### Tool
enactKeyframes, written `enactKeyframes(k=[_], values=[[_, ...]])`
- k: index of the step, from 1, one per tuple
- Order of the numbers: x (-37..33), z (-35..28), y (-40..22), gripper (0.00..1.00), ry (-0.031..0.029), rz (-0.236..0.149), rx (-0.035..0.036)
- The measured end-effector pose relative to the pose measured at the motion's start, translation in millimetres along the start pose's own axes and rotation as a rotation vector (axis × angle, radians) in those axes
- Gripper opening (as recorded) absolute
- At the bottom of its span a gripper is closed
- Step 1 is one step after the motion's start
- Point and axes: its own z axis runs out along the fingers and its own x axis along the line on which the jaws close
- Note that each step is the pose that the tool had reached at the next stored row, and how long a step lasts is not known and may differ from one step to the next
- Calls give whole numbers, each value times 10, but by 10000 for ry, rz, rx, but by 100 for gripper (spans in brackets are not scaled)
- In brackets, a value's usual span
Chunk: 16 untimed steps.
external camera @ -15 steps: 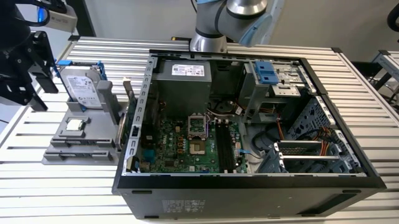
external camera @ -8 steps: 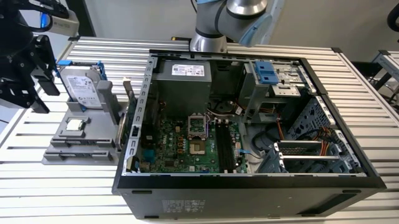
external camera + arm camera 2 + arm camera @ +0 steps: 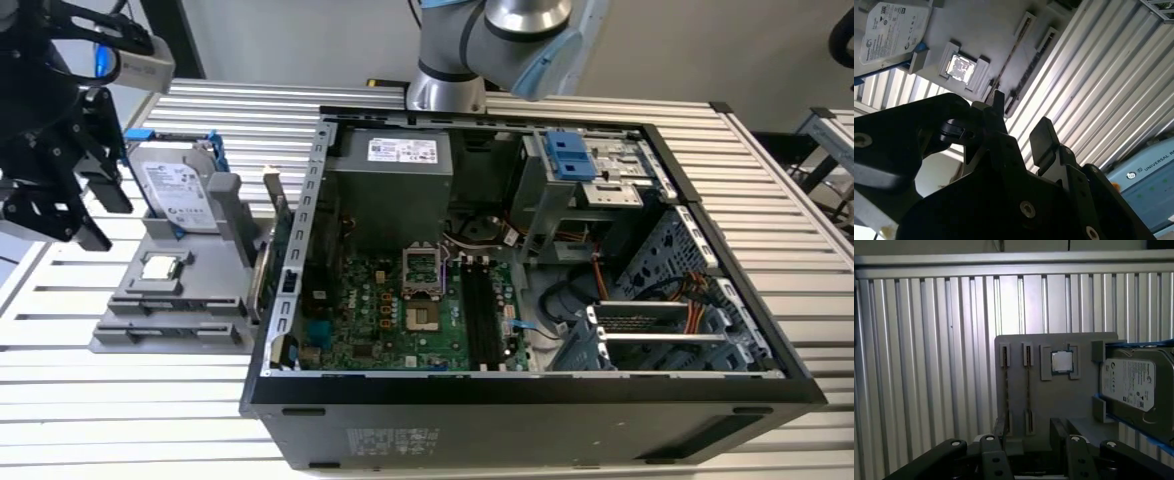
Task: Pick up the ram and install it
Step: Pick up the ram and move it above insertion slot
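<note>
Two ram sticks stand on edge in slots of a grey holder [image 3: 1054, 405]. In the first wrist view they appear as thin dark lines, one ram stick [image 3: 1028, 390] beside the other ram stick [image 3: 1005, 390]. They also show in the second wrist view as ram sticks [image 3: 1010, 55] and in the exterior view [image 3: 271, 205]. My gripper [image 3: 1028, 437] hovers above the holder, open, with nothing between its fingers [image 3: 999, 432]. In the second wrist view the gripper [image 3: 1021, 122] has daylight between its pads. In the exterior view the gripper [image 3: 96, 205] hangs at the far left.
The holder also carries a silver hard drive [image 3: 174, 185] with blue rails and a square processor chip [image 3: 162, 266]. An open computer case [image 3: 747, 250] lies on the slatted table [image 3: 174, 400], with its motherboard [image 3: 387, 310] and long black memory slots [image 3: 481, 310] exposed.
</note>
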Motion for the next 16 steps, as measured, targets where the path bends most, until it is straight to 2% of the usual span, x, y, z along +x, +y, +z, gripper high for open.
enactKeyframes(k=[16], values=[[8, 174, -1, 100, 0, 0, 0]])
